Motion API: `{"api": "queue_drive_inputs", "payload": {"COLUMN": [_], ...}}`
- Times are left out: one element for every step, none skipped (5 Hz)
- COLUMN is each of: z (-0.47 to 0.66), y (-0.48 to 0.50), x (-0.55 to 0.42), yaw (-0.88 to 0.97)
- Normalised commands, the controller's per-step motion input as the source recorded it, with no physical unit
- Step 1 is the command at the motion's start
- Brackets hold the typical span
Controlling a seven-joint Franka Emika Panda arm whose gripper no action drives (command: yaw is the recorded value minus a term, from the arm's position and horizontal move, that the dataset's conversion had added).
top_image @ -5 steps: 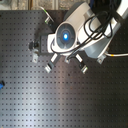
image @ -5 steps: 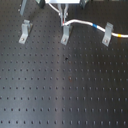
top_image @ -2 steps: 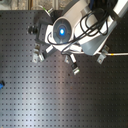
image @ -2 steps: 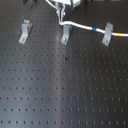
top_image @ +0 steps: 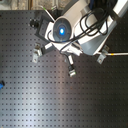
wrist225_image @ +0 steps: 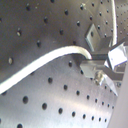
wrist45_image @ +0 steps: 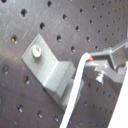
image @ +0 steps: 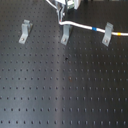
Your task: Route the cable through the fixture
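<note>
White cable (image: 82,25), hand cropped out above

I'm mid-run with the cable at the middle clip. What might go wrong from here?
1. In the first exterior view the cable bends sharply down to the middle clip; it may ride over the top instead of seating.
2. The right clip already carries the cable; pulling hard might drag it out there.
3. In the first wrist view the pincer sits very close to the bracket, so a small drift may knock it. The left clip is not yet reached.
</note>
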Motion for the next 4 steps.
{"api": "queue_drive_inputs", "payload": {"z": [0.18,0.20,0.13,0.00], "y": [-0.064,-0.075,-0.033,-0.213], "x": [0.102,0.145,0.056,0.017], "yaw": [0.00,0.39,0.61,0.38]}}
